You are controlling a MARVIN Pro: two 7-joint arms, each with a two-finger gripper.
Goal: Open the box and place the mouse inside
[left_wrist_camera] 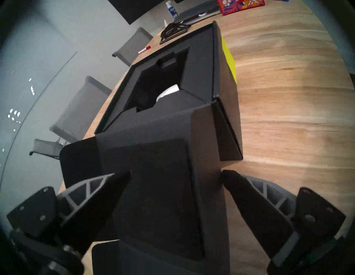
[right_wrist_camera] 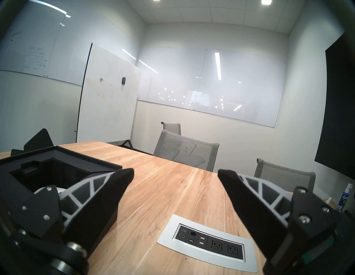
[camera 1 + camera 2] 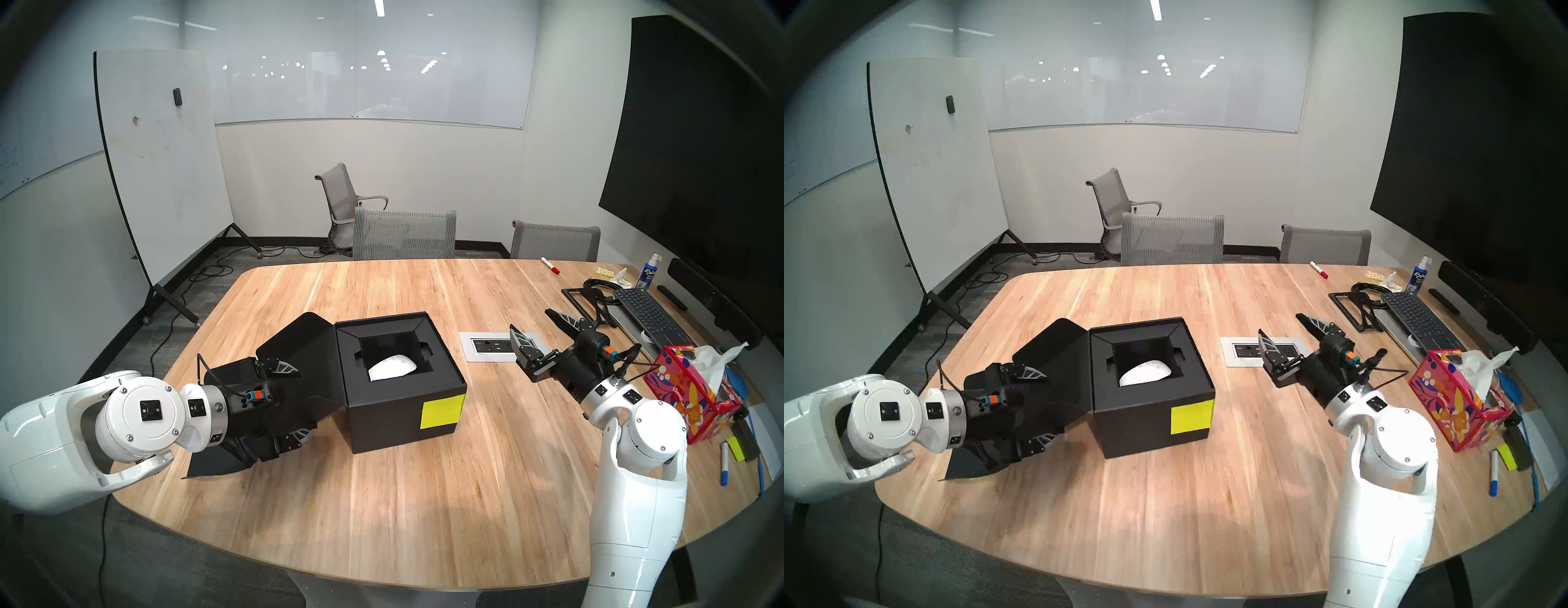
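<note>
The mouse lies in the recess of the open box at mid-table. The lid hangs back off the box's left side, sloping to the tabletop. The left gripper sits over the lid, fingers apart, one above it and one at its near edge, clamping nothing. The right gripper hovers right of the box above the outlet panel, fingers apart and empty. A tissue box stands farther right.

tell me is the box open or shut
Open. The box has its lid swung out to its left, and the mouse shows in the top recess.
</note>
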